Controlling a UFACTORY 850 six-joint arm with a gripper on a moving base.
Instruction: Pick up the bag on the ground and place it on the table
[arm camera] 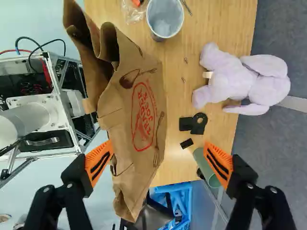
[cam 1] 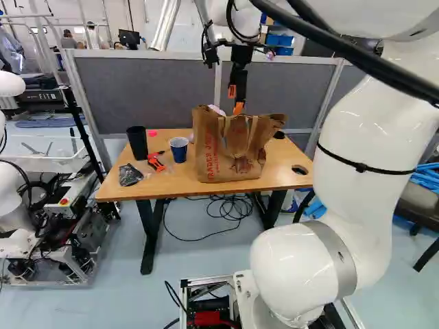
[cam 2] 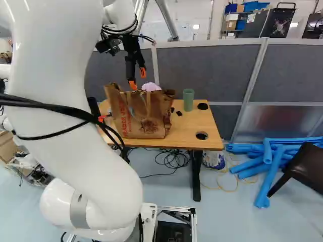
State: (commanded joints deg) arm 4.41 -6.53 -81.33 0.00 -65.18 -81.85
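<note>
The brown paper bag (cam 1: 230,147) stands on the wooden table (cam 1: 158,188), near its front edge. My gripper (cam 1: 235,101) is above and just behind the bag in the left base view, pointing down. In the wrist view my gripper (arm camera: 158,160) is open, its orange pads wide apart. The bag (arm camera: 139,115) lies ahead of the fingers, its lower part reaching between them beside one finger; neither side is gripped. The bag's handles show at its top in the base views.
On the table are a lilac plush toy (arm camera: 240,81), a blue cup (cam 1: 179,149), a black cup (cam 1: 137,142), a green cup (cam 2: 188,99) and small black parts. A grey partition (cam 2: 207,65) stands behind. Another robot (cam 1: 20,205) is at the left; blue tubes (cam 2: 267,161) lie right.
</note>
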